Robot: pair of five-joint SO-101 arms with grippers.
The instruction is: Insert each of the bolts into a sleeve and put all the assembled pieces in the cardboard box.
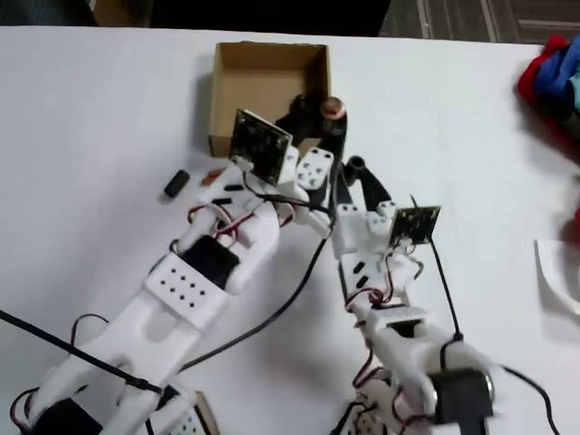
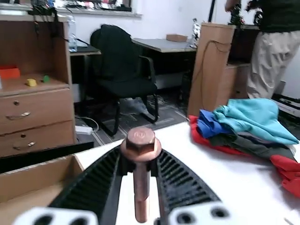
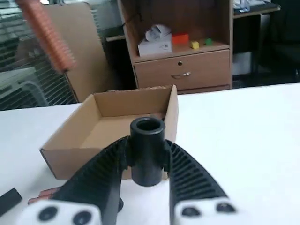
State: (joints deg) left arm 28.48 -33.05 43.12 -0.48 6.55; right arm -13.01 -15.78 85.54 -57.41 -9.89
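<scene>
The insertion step is judged in hand. At upper centre of the high view, beside the cardboard box [image 1: 269, 45], a bolt [image 2: 139, 187] is clamped in the left gripper [image 2: 140, 165], and a sleeve [image 3: 147, 133] is pinched upright in the right gripper [image 3: 146, 152]. Next, the shank must be aligned over the bore.

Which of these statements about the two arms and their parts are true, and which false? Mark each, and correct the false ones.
1. The left claw holds a copper bolt head up. True.
2. The right claw is empty. False: it is shut on a black sleeve.
3. The copper bolt already sits inside the black sleeve. False: they are apart.
4. A spare sleeve and a spare bolt lie on the table beside the cardboard box. True.
</scene>
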